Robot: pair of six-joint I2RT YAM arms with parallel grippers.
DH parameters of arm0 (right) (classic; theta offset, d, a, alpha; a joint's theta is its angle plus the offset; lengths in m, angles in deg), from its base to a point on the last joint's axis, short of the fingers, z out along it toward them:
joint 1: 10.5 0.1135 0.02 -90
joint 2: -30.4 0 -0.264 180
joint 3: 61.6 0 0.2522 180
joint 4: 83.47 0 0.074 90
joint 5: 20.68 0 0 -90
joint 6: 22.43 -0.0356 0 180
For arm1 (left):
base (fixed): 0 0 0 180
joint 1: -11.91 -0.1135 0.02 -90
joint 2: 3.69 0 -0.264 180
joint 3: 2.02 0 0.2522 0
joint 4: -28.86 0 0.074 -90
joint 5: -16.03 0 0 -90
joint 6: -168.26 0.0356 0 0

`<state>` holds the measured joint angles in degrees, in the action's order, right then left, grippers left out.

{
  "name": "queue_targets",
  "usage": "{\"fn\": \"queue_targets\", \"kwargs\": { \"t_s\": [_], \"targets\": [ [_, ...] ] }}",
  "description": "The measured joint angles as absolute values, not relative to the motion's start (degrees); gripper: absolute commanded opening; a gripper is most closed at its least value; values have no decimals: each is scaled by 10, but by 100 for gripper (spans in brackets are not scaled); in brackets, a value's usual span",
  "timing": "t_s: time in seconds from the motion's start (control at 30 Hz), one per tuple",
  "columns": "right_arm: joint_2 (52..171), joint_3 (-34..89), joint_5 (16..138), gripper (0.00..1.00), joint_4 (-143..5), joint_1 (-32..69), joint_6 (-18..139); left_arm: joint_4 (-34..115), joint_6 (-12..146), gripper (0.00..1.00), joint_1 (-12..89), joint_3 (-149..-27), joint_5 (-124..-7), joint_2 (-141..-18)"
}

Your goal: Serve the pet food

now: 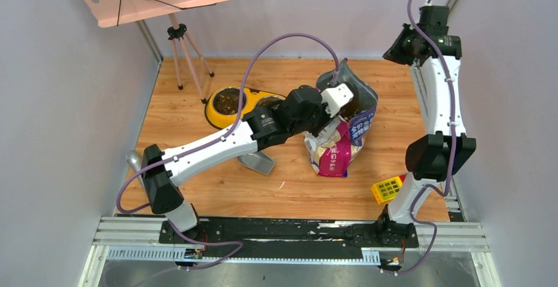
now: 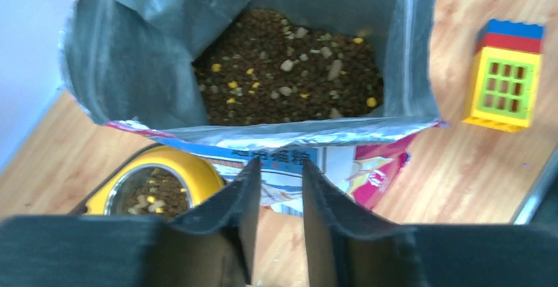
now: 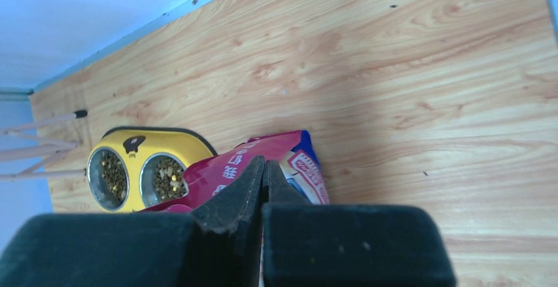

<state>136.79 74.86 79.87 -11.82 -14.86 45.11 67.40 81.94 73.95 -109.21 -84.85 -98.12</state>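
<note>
Left tool point(image 2: 279, 167) at open bag point(image 2: 131, 56) mouth, fingers a narrow gap apart, gripping nothing. Kibble point(image 2: 289, 83) inside (also in feeder point(image 2: 196, 167)). Right tool point(image 3: 263, 167) closed, empty.

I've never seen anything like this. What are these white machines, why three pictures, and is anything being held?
Those are two robot arms bolted to a table. The wide picture looks down from above; the other two come from a camera on each wrist. On the wooden table stand an open cat food bag, a yellow double bowl holding kibble, and a yellow toy block. The left arm's fingers sit slightly apart by the bag's mouth; the right arm's fingers are shut. Neither holds anything.
</note>
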Motion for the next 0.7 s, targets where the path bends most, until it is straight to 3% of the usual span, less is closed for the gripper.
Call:
{"fn": "queue_targets", "kwargs": {
  "t_s": [0.07, 0.13, 0.33, 0.43, 0.5, 0.7],
  "targets": [
    [1359, 740, 798, 0, -118, -169, 451, 669, 832, 72, 740, -1085, -826, -977],
    [1352, 735, 799, 0, -118, -177, 451, 664, 840, 80, 738, -1077, -792, -971],
    [1348, 727, 832, 0, -119, -173, 456, 668, 841, 81, 742, -1075, -744, -963],
    [1346, 716, 848, 5, -122, -173, 458, 681, 832, 81, 745, -1084, -742, -963],
    [1344, 709, 854, 11, -121, -175, 460, 684, 830, 82, 747, -1095, -737, -963],
    [1343, 711, 910, 47, -121, -191, 487, 701, 836, 79, 780, -1144, -737, -969]
  ]
}}
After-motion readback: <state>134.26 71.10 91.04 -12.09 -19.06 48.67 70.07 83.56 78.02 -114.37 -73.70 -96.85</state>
